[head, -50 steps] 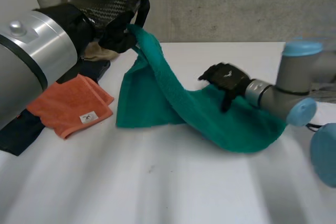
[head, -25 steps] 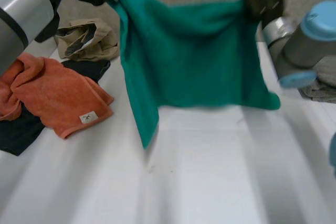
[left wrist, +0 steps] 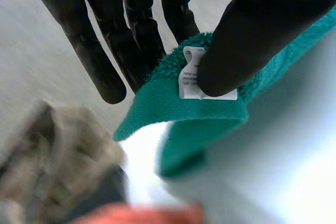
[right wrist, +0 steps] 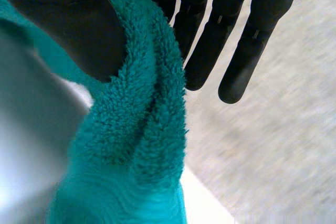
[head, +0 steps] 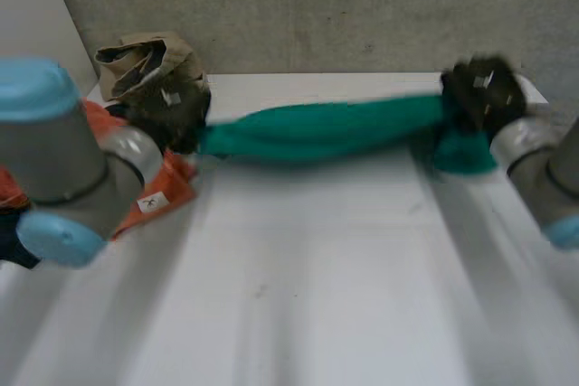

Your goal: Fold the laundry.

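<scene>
Where thumbs cover its ends, the green towel is pinched by left hand and right hand.

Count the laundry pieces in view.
4: green towel held between left hand and right hand; orange towel beneath the left arm; tan garment at the back; dark garment beside the arm. More may be hidden.

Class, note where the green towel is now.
In the head view the green towel stretches across the far side of the table, pinched at one end by the left hand beside the orange towel, at the other by the right hand.
</scene>
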Controlling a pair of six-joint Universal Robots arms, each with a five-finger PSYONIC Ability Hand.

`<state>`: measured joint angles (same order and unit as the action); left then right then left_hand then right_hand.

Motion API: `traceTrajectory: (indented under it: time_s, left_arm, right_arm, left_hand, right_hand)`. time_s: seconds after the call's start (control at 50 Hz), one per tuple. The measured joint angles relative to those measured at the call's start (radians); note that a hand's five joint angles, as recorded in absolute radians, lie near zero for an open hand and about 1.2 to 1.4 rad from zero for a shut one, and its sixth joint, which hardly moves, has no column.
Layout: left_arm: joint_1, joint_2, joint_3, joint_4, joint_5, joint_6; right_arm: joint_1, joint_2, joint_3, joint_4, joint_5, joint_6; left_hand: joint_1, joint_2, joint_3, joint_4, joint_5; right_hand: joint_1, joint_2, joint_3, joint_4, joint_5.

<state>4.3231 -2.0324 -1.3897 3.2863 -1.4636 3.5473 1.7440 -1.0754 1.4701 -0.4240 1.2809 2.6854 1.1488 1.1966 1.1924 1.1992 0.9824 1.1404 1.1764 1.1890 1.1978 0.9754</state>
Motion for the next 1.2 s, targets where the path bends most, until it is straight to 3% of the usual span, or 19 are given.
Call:
traceTrajectory:
  time_s: [0.1, 0.18, 0.22, 0.26, 0.32, 0.5, 0.62, 0.66, 0.84, 0.94, 1.12, 1.2]
  left_arm:
    - [-0.005, -0.07, -0.105, 0.053, 0.011, 0.058]
    - [-0.006, -0.098, -0.148, 0.083, 0.013, 0.102]
    - [-0.004, -0.098, -0.158, 0.085, 0.009, 0.116]
    - [-0.003, -0.093, -0.16, 0.081, 0.006, 0.12]
    - [0.003, -0.061, -0.159, 0.052, -0.007, 0.117]
    - [0.022, 0.083, -0.16, -0.064, -0.023, -0.011]
    - [0.034, 0.129, -0.147, -0.127, -0.014, -0.107]
    - [0.043, 0.128, -0.121, -0.178, 0.001, -0.152]
    - [0.058, -0.014, 0.032, -0.388, -0.005, -0.188]
    - [0.055, -0.079, 0.07, -0.483, -0.028, -0.199]
    - [0.041, -0.11, 0.055, -0.484, -0.054, -0.194]
    - [0.035, -0.122, 0.052, -0.444, -0.08, -0.184]
  right_arm:
    - [0.005, 0.025, 0.118, 0.037, -0.006, -0.084]
    - [0.006, 0.045, 0.143, 0.084, -0.007, -0.116]
    - [0.005, 0.05, 0.141, 0.118, -0.007, -0.116]
    - [0.004, 0.05, 0.137, 0.134, -0.007, -0.112]
    - [-0.003, 0.04, 0.123, 0.185, -0.006, -0.077]
    - [-0.061, -0.054, 0.069, 0.341, -0.013, 0.153]
    - [-0.108, -0.096, 0.019, 0.465, -0.016, 0.235]
    - [-0.154, -0.104, -0.032, 0.59, -0.015, 0.227]
    - [-0.209, -0.018, -0.127, 0.747, -0.013, -0.013]
    - [-0.208, 0.042, -0.152, 0.762, -0.014, -0.065]
    - [-0.205, 0.138, -0.199, 0.743, -0.034, 0.031]
    - [-0.203, 0.168, -0.221, 0.734, -0.054, 0.139]
  left_hand:
    - [0.0, -0.003, -0.002, -0.003, 0.0]
    - [-0.246, -0.261, -0.254, -0.261, -0.218]
    - [-0.538, -0.541, -0.532, -0.546, -0.502]
    - [-0.575, -0.591, -0.577, -0.59, -0.547]
    - [-0.679, -0.719, -0.714, -0.733, -0.694]
    - [-0.786, -0.84, -0.838, -0.85, -0.814]
    - [-0.788, -0.851, -0.844, -0.857, -0.825]
    - [-0.787, -0.851, -0.844, -0.857, -0.825]
    - [-0.745, -0.793, -0.787, -0.794, -0.748]
    - [-0.736, -0.779, -0.772, -0.779, -0.733]
    - [-0.576, -0.637, -0.631, -0.635, -0.592]
    - [-0.318, -0.384, -0.382, -0.393, -0.355]
  right_hand:
    - [0.0, 0.0, 0.0, 0.0, 0.0]
    - [-0.035, -0.073, -0.085, -0.093, -0.036]
    - [-0.346, -0.387, -0.391, -0.383, -0.341]
    - [-0.479, -0.519, -0.521, -0.53, -0.494]
    - [-0.684, -0.724, -0.727, -0.739, -0.711]
    - [-0.791, -0.816, -0.864, -0.866, -0.848]
    - [-0.807, -0.84, -0.873, -0.874, -0.858]
    - [-0.807, -0.841, -0.873, -0.874, -0.857]
    - [-0.803, -0.838, -0.85, -0.865, -0.796]
    - [-0.803, -0.838, -0.85, -0.865, -0.794]
    - [-0.78, -0.829, -0.816, -0.831, -0.767]
    - [-0.751, -0.804, -0.8, -0.808, -0.747]
